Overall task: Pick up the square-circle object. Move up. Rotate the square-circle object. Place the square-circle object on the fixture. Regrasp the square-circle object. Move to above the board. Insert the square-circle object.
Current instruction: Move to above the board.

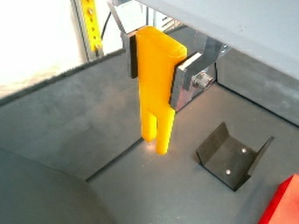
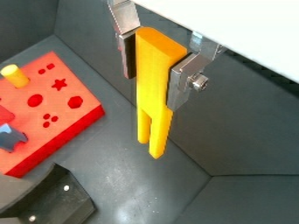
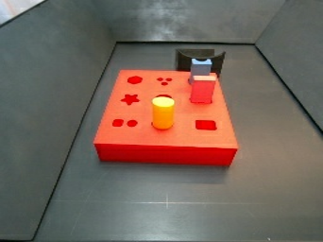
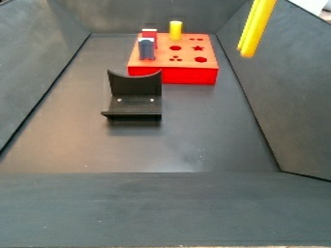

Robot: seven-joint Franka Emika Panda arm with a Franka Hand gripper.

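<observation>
1. Wrist views both show the hand (image 1: pixel 156 63) closed on the square-circle object (image 1: pixel 155 87), its flat silver fingers (image 2: pixel 183 80) pressed against opposite sides of the yellow-orange bar near its upper end.
2. That bar hangs upright, its lower end forked into two prongs, clear of the dark floor (image 2: pixel 128 175) beneath it.
3. In a side view the square-circle object (image 4: pixel 256 26) shows at the upper edge, high above the floor and off to one side of the board (image 4: pixel 192 60); the hand itself is out of that picture.
4. The fixture (image 4: pixel 132 97), a black open-fronted bracket, stands on the floor nearer that camera than the board and apart from it.
5. In a wrist view the fixture (image 1: pixel 232 154) lies below and beside the hanging bar, not touching it, with a red corner of the board (image 1: pixel 281 203) at the frame's edge.
6. The board (image 3: pixel 132 118) is a flat red block with star, round and square holes in its top.
7. A short yellow-orange cylinder (image 3: pixel 163 112) stands upright near the board's middle.
8. A small red cuboid (image 3: pixel 202 90) stands at the board's right edge, with a blue-grey piece (image 3: pixel 201 65) just behind it, in front of the fixture (image 3: pixel 197 55).
</observation>
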